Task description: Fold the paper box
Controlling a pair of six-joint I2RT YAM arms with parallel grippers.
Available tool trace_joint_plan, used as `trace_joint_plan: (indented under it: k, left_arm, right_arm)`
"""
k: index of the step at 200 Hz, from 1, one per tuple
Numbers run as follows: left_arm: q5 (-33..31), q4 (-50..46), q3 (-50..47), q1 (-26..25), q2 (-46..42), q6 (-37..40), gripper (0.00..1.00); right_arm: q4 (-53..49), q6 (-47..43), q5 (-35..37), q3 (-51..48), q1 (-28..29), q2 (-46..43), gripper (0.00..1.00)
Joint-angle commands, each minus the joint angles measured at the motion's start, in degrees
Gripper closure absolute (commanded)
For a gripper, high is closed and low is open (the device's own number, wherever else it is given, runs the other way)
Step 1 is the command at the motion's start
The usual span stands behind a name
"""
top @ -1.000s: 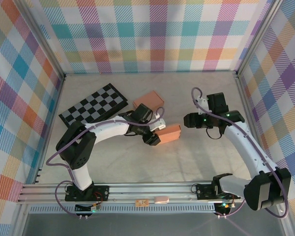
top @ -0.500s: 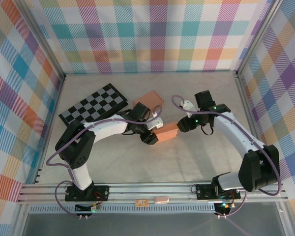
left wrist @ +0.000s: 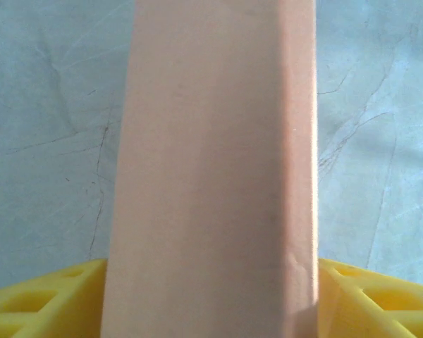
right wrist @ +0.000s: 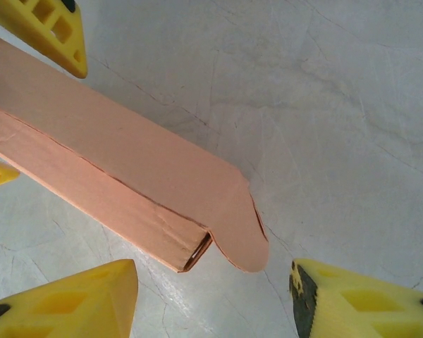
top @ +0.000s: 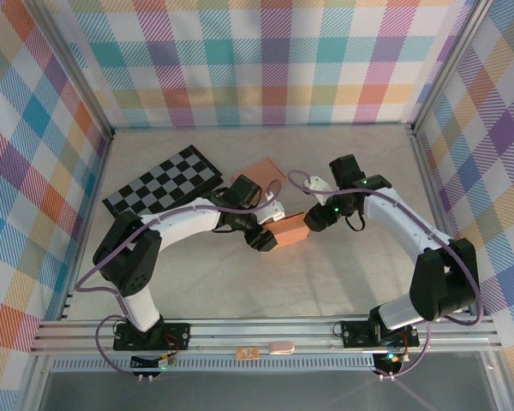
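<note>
Left gripper (left wrist: 211,310) has its jaws closed in on the paper box (left wrist: 211,162). A yellow finger (left wrist: 49,299) sits tight against each long side, so it looks like a proper hold and not just a nudge. The right gripper (right wrist: 211,285) has its jaws spread wide with nothing in them, parked just short of the box's open end, where the rounded tuck flap (right wrist: 241,236) sticks out flat past the mouth. The box itself sits mid-bench between the two arms, lying low; can't tell if it's resting on the bench (right wrist: 324,105) or hanging just above it. Looks like the step here is closing that end. To do it well, the left side should probably clamp just enough to keep the sleeve from sliding, since squeezing harder would flatten the mouth and leave the flap nowhere to go. The right side would want to catch the flap near its crease, not the tip, bend it over square, then push it straight in along the box's length. Coming in at an angle would likely buckle the thin card. Further out there's a checkerboard (top: 163,184) and another brown card piece (top: 259,175) behind, both well clear.
</note>
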Motion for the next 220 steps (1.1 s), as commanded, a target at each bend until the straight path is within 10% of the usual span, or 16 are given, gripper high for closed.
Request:
trace_joint_plan:
  k: [1,220]
  left_arm:
    - [2.53,-2.44,2.24,0.09,-0.63,0.10,0.30]
    - [-2.95,-2.33,5.08,-3.76,2.25,0.34,0.34]
  right_arm:
    - [-1.02,-0.93,-0.66,2.20,0.22,1.79,0.45]
    - [-2.09,1.42,-1.24,5.30,1.46,4.85,0.84]
